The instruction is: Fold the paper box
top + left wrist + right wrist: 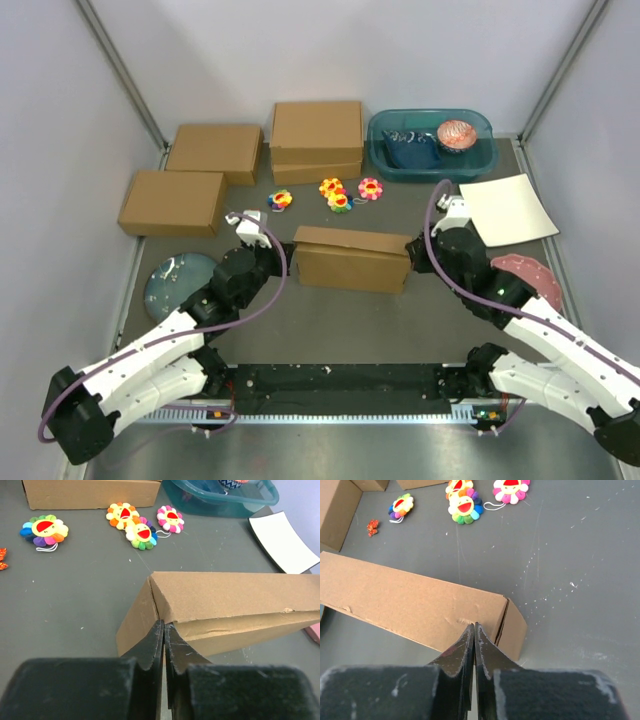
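Paper box [350,258] sat mid-tabletop, walls up, lid down, front seam gaping slightly. Left tool [163,630] and right tool [474,630] were both pinched together, empty, at opposite ends. Probably only the final tuck remained.

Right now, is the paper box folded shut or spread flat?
Folded shut: the paper box stands as a closed block, lid down, only a thin seam showing along its front.

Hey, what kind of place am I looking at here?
Probably a robot lab test cell: a left arm and right arm bolted to a gray table, white panels walling it in, and staged props like the paper box and flower toys.
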Tool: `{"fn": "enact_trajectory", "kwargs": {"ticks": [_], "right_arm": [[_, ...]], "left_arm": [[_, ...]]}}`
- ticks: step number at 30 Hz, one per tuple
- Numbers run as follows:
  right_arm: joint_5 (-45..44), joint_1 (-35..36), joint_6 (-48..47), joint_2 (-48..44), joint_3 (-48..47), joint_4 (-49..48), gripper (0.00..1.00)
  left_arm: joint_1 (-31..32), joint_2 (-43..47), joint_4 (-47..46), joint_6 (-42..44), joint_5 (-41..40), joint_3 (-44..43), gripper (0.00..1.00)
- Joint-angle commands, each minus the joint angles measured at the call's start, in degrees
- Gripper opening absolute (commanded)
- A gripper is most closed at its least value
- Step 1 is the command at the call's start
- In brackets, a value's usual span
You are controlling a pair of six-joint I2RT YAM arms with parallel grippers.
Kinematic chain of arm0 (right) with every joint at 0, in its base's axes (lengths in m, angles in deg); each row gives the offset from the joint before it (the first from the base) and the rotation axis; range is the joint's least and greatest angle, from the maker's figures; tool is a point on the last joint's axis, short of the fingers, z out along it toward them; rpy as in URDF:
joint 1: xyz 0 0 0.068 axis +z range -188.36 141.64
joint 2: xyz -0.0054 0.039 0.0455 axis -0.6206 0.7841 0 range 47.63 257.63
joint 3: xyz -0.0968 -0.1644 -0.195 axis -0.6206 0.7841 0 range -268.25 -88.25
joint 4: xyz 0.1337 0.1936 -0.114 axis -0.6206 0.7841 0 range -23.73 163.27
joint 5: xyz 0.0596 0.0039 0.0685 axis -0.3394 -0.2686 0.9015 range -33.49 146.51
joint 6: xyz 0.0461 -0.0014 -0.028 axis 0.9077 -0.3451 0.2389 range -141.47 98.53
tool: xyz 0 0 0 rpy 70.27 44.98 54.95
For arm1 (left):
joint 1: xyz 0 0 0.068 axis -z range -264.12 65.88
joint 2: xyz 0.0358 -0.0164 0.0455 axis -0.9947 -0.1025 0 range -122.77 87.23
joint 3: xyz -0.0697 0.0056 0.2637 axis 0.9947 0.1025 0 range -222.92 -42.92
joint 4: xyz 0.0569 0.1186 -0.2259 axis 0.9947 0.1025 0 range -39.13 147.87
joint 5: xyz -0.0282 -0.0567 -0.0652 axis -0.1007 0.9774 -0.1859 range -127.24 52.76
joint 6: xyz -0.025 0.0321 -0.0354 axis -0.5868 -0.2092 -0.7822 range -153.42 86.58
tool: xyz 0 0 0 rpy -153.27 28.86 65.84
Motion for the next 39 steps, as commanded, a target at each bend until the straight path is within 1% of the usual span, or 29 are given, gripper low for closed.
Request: {"fn": "enact_trajectory", "kwargs": {"ticks": [1, 2, 6, 9, 10, 13, 15, 17, 21, 22, 25, 26, 27, 29, 30, 32, 33, 37, 39], "right_arm": [[-2.15, 0.21, 0.98, -1.39, 4.56, 0.75, 0.00], [-2.16, 0.21, 0.89, -1.47, 5.44, 0.75, 0.00], [-2.16, 0.21, 1.77, -1.21, 5.80, 0.75, 0.00], [-2.42, -0.05, 1.59, -0.51, 5.01, 0.66, 0.00], [-2.42, 0.21, 1.50, -0.25, 4.75, 0.75, 0.00], [-2.77, 0.21, 1.06, 0.19, 3.95, 0.66, 0.00], [-2.86, 0.12, 0.80, 0.46, 3.69, 0.66, 0.00], [-2.77, 0.21, 0.71, 0.37, 3.69, 0.66, 0.00], [-2.77, 0.30, 0.89, 0.20, 4.04, 0.57, 0.00], [-2.86, 0.04, 0.97, 0.19, 4.13, 0.66, 0.00], [-2.95, 0.21, 1.24, 0.02, 4.39, 0.66, 0.00], [-2.95, 0.21, 1.24, 0.02, 4.48, 0.75, 0.00], [-2.86, 0.12, 1.50, 0.02, 4.48, 0.66, 0.00], [-2.60, 0.21, 1.50, -0.07, 4.57, 0.57, 0.00], [-2.60, 0.21, 1.68, -0.07, 4.66, 0.57, 0.00], [-2.51, 0.21, 1.68, -0.16, 4.74, 0.57, 0.00], [-2.42, 0.21, 1.77, -0.50, 4.83, 0.57, 0.00], [-1.98, 0.21, 1.77, -1.38, 4.40, 0.66, 0.00], [-1.90, 0.21, 1.50, -1.82, 3.78, 0.83, 0.00]], "left_arm": [[-0.10, -0.47, 12.81, 2.43, 2.03, -0.90, 0.10], [-0.10, 0.06, 13.61, 2.87, 2.21, -1.95, 0.19], [-0.01, 2.79, 17.65, 5.16, 1.33, -4.86, 0.36], [-0.10, 5.16, 18.89, 6.13, -0.59, -6.53, 0.41], [-0.10, 6.21, 19.07, 7.00, -1.12, -6.97, 0.46], [-0.10, 6.66, 20.12, 9.37, -2.71, -9.69, 0.52], [-0.18, 6.22, 21.26, 9.91, -3.67, -12.41, 0.52], [-0.10, 6.04, 21.18, 9.21, -5.34, -14.26, 0.52], [-0.10, 6.48, 13.90, 8.50, -5.18, -13.92, 0.52], [-0.10, 6.48, 9.01, 8.24, -3.95, -13.57, 0.51], [-0.36, 4.56, 2.04, 8.15, -2.63, -12.86, 0.48], [-0.36, 3.51, 1.32, 8.15, -1.84, -13.47, 0.45], [-0.45, 2.36, 0.97, 7.98, -1.48, -13.91, 0.40], [-0.54, -1.07, 0.53, 7.01, -0.87, -14.18, 0.35], [-0.62, -2.82, 0.18, 6.57, -0.34, -13.83, 0.31], [-0.54, -4.15, -0.88, 5.35, 0.89, -11.39, 0.27], [-0.62, -5.28, -0.53, 3.60, 1.50, -10.41, 0.22], [-0.54, -6.35, 0.00, -0.01, 2.30, -4.88, 0.17], [-0.54, -6.09, -0.18, -0.90, 2.04, -2.24, 0.17]]}}
